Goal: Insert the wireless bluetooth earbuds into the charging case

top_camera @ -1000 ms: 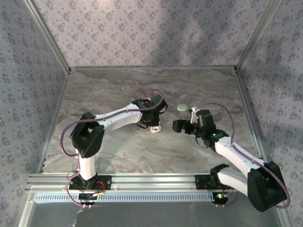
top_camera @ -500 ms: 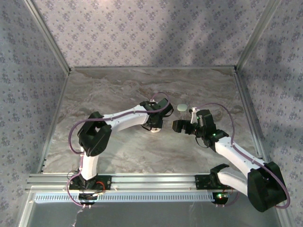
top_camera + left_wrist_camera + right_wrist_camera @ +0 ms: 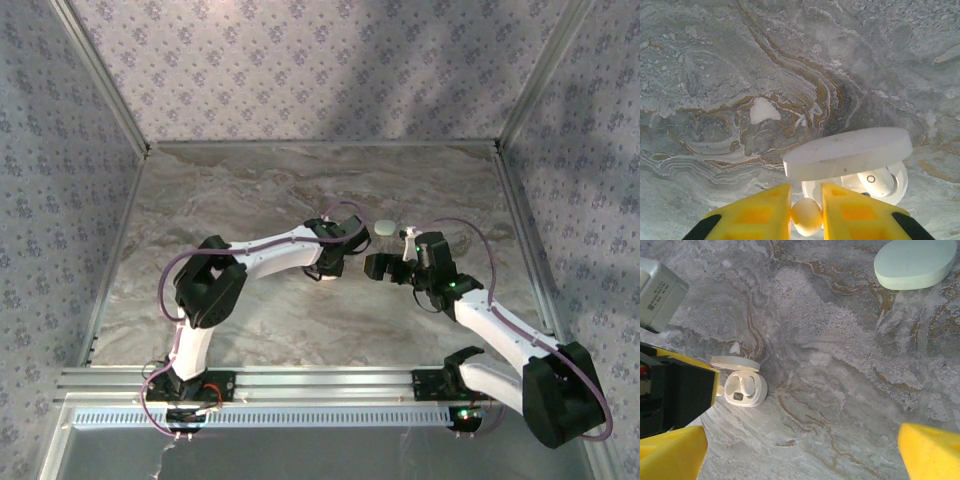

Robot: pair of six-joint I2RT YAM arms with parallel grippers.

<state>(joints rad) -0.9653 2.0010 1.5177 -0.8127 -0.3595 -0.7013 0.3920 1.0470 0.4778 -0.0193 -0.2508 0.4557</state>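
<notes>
On the marble tabletop (image 3: 250,190) the two wrists crowd the middle: the left gripper (image 3: 335,262) and the right gripper (image 3: 378,266) stand near each other, with a narrow lane between them. Seen from the right wrist, the left gripper closes off the left side of the open charging case (image 3: 745,388). The case's tilted lid (image 3: 847,152) overhangs the well. The slim gap between the left gripper's yellow fingers is taken up by an earbud (image 3: 806,217). The right gripper's jaws are spread wide above bare marble. A pale green case (image 3: 914,262) lies well apart from the open case, with bare stone between the two. The table's far half is open up to the patterned walls (image 3: 300,70).
</notes>
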